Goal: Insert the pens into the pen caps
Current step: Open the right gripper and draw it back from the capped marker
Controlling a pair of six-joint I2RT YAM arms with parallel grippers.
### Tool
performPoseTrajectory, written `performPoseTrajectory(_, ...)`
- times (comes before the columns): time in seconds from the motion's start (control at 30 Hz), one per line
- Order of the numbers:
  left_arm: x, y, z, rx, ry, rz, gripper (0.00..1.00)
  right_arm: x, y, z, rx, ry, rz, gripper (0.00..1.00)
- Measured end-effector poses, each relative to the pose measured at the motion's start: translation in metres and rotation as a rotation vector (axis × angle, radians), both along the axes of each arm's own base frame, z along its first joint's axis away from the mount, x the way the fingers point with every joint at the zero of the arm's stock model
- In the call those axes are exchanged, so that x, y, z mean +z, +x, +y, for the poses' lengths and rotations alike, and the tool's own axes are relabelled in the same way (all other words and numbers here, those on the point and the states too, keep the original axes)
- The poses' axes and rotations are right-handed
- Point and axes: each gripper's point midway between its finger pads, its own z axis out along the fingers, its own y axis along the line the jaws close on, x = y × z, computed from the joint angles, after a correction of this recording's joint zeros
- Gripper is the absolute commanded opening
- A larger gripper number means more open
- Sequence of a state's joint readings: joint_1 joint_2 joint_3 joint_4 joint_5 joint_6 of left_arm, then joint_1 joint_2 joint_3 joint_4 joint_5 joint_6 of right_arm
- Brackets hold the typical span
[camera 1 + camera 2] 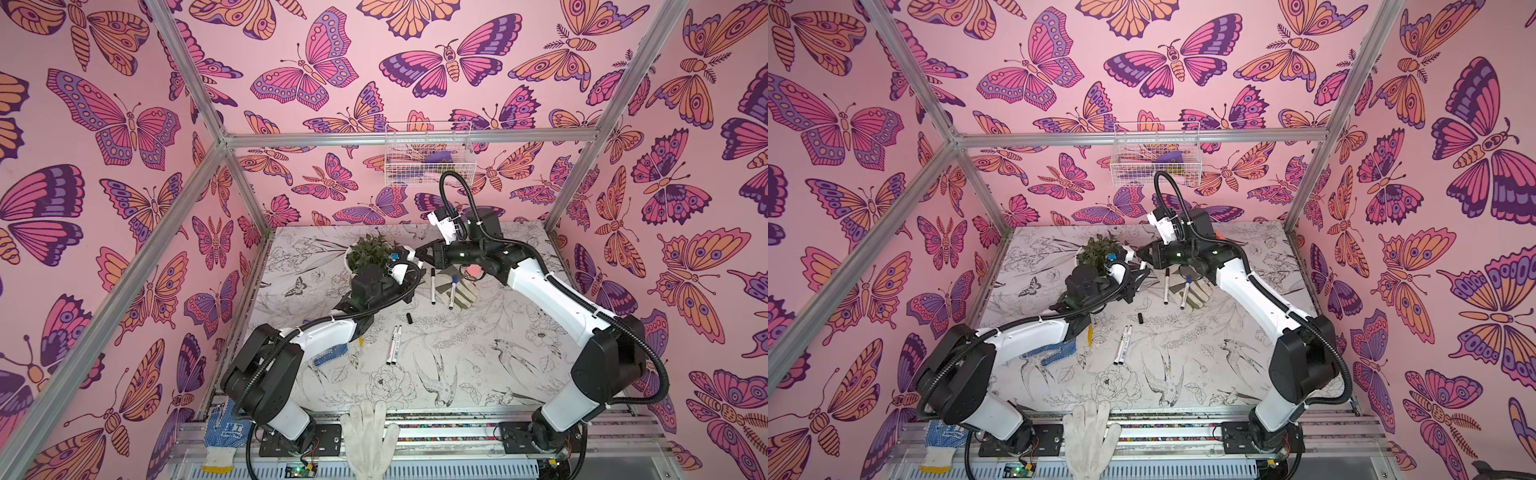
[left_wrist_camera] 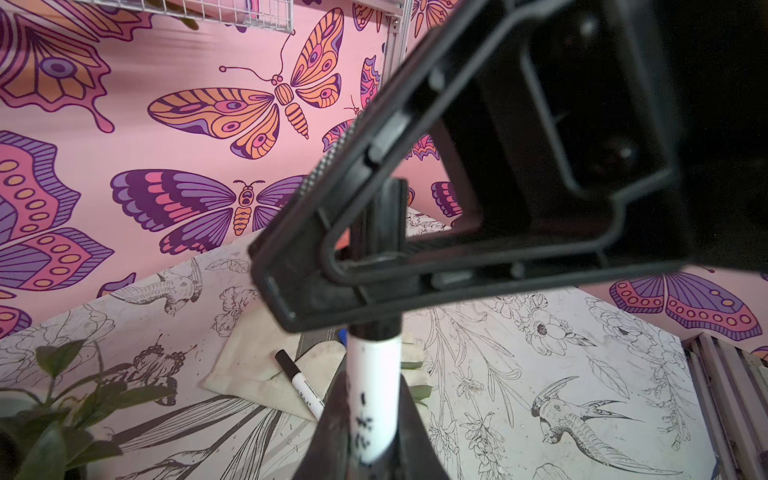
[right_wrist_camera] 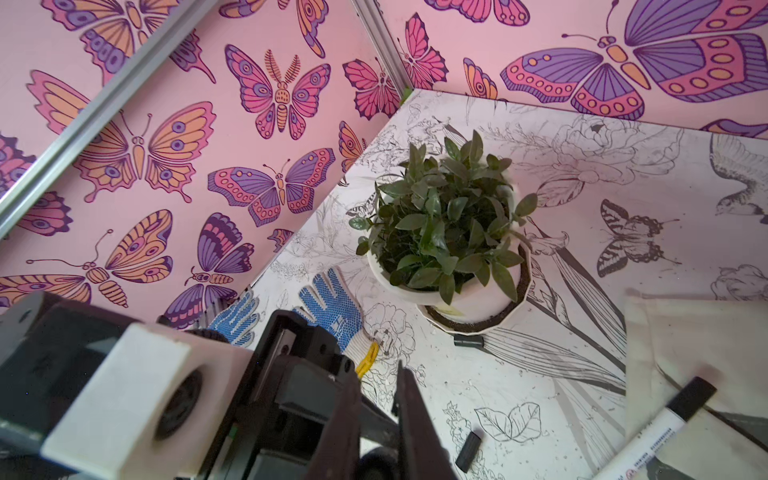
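Note:
Above the table's back middle, my left gripper (image 1: 417, 271) is shut on a white pen (image 2: 374, 390). My right gripper (image 1: 424, 254) meets it there and is shut on a black pen cap (image 2: 380, 232) that sits over the pen's end. In the right wrist view the right gripper (image 3: 376, 399) shows the cap only as a dark round shape between its fingers. Two uncapped pens (image 1: 395, 345) lie side by side mid-table. A loose black cap (image 1: 409, 318) lies beyond them. A black-capped pen (image 1: 433, 286) and a blue-capped pen (image 1: 453, 293) rest on a beige glove (image 1: 465, 297).
A potted plant (image 1: 370, 253) stands just left of the grippers, with a dark cap (image 3: 468, 340) by its pot. A blue-dotted glove (image 1: 332, 357) lies under the left arm. A white glove (image 1: 370, 432) hangs over the front rail. A wire basket (image 1: 428, 153) hangs on the back wall.

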State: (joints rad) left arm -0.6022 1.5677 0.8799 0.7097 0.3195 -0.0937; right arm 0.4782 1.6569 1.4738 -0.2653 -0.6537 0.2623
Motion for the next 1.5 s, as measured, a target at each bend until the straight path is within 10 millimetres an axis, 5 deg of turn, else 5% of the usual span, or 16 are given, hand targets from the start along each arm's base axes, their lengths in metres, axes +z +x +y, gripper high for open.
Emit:
performPoseTrajectory(0.57,-0.051,0.000,-0.019,-0.082,0.193,0.291,0.00,-0.048,-0.003,-0.011,-0.010,-0.081,0.062,0.00)
performPoseTrajectory(0.87,-0.030,-0.004,-0.028,-0.089,0.094,0.133,0.00,-0.031,0.000,-0.032,-0.045,0.053,0.136,0.00)
performPoseTrajectory(1.17,-0.020,-0.045,-0.026,-0.036,-0.060,0.031,0.00,-0.023,-0.031,-0.034,0.025,0.179,0.323,0.00)
performPoseTrajectory(1.23,-0.023,-0.050,-0.027,-0.021,-0.075,0.034,0.00,-0.027,-0.035,-0.034,0.029,0.181,0.358,0.08)
performPoseTrajectory(1.37,-0.023,-0.057,-0.031,-0.019,-0.112,0.030,0.00,-0.030,-0.043,-0.032,0.033,0.193,0.430,0.40)
performPoseTrajectory(1.5,-0.005,-0.064,-0.040,-0.055,-0.205,-0.009,0.00,-0.026,-0.048,-0.034,-0.001,0.200,0.482,0.53)
